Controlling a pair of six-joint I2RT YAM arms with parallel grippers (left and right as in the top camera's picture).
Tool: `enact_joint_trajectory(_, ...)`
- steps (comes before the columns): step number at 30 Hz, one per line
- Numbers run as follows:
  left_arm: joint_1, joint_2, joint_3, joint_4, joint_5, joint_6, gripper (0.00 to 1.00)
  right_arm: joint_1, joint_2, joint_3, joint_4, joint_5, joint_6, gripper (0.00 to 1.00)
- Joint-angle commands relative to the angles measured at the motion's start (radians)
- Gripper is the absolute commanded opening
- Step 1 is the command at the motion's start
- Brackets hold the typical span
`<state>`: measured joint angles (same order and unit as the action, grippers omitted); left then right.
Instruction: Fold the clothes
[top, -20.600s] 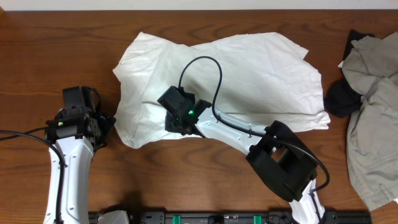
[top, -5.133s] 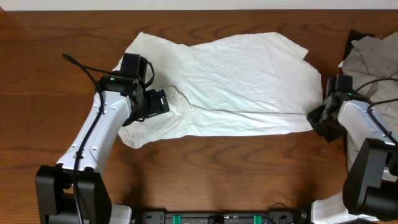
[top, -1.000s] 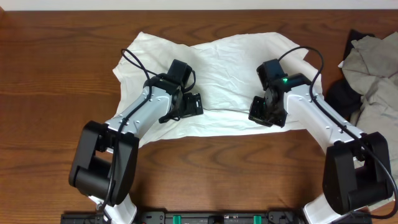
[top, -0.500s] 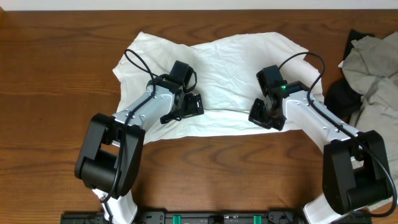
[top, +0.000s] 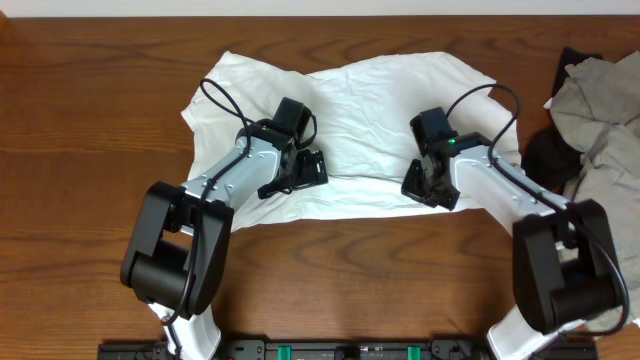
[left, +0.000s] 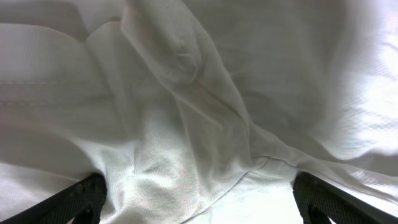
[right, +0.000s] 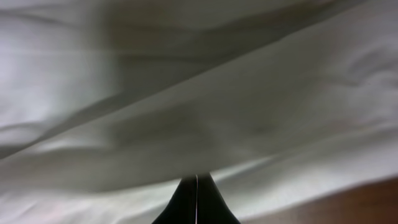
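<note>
On the brown table (top: 330, 270), the left gripper (top: 293, 178) stands spread wide. Its fingers (left: 81, 199) sit far apart over wrinkled white cloth and grip nothing. The right gripper (top: 425, 188) is pressed closed at the near edge of the white shirt (top: 380, 100), fingertips (right: 186, 202) together. Whether cloth is pinched between them cannot be told. The shirt lies spread across the table's middle and far side. At the right edge sits a heap of grey clothes (top: 600, 150).

The T-shirt (top: 380, 100) is plain white, the table (top: 80, 150) brown wood-grain, the heap (top: 600, 130) grey.
</note>
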<state>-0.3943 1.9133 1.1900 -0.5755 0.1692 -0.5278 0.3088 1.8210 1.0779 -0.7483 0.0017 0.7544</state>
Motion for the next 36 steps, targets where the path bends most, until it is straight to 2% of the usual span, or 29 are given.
enact_joint_trajectory(1,0.003,0.064,-0.003,0.016,-0.005,-0.001,0.98,-0.005,0.05,-0.004,0.008,0.024,0.011,0.02)
enact_joint_trajectory(9,0.003,0.064,-0.003,0.009,-0.005,0.003,0.98,-0.066,0.07,-0.004,0.025,0.032,0.006,0.02)
enact_joint_trajectory(21,0.023,0.064,-0.003,-0.007,-0.05,0.037,0.98,-0.212,0.07,-0.004,0.054,0.033,-0.102,0.02)
enact_joint_trajectory(36,0.236,0.064,-0.003,-0.104,-0.076,0.121,0.98,-0.224,0.07,0.05,0.044,0.096,-0.173,0.04)
